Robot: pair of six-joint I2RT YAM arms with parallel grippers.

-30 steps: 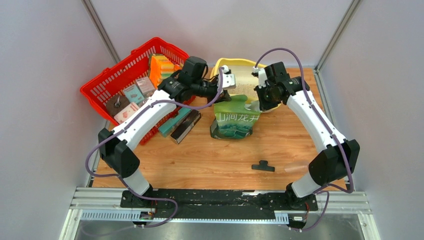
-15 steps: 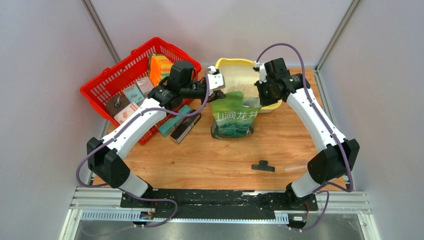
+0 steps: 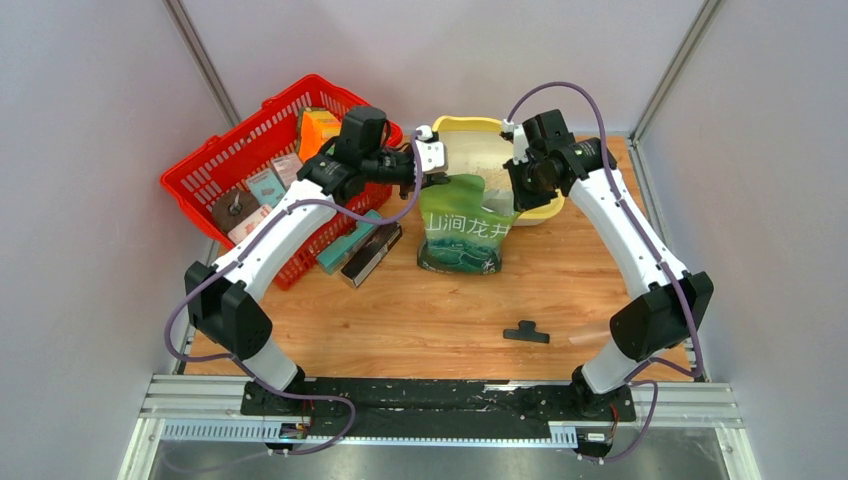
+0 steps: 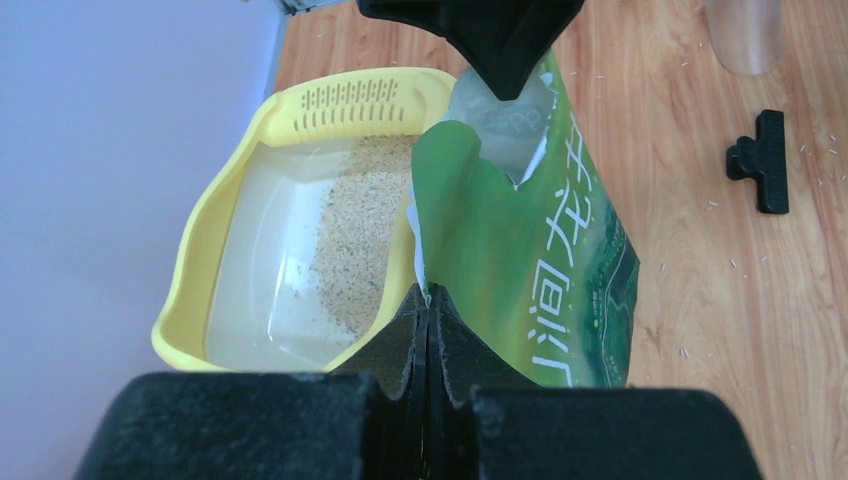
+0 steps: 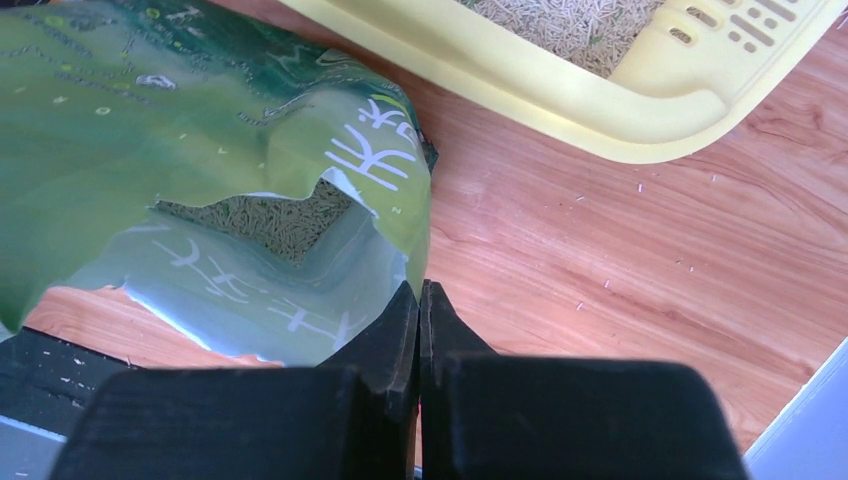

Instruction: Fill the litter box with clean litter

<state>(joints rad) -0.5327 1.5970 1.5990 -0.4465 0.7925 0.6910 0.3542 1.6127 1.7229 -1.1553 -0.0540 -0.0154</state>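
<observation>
The pale yellow litter box (image 3: pixel 545 208) sits at the back of the table, with a patch of clean litter (image 4: pixel 357 225) in its white basin. Just in front of it stands a green printed bag (image 3: pixel 462 228), torn open at the top, with more granules (image 5: pixel 268 222) showing inside. My left gripper (image 4: pixel 428 296) is shut on the bag's left top edge. My right gripper (image 5: pixel 420 290) is shut on the right top edge. In the top view the left gripper (image 3: pixel 438 180) and right gripper (image 3: pixel 513 198) hold the bag's mouth between them, beside the litter box rim (image 5: pixel 560 88).
A red mesh basket (image 3: pixel 225 160) with several packages stands at the back left, with dark boxes (image 3: pixel 362 248) beside it. A black clip (image 3: pixel 526 332) and a clear plastic piece (image 3: pixel 592 335) lie on the wooden table near the front right. Stray granules dot the wood.
Both grippers have drawn back toward the litter box with the bag's top edges in them. The bag's mouth now sits closer to the box rim.
</observation>
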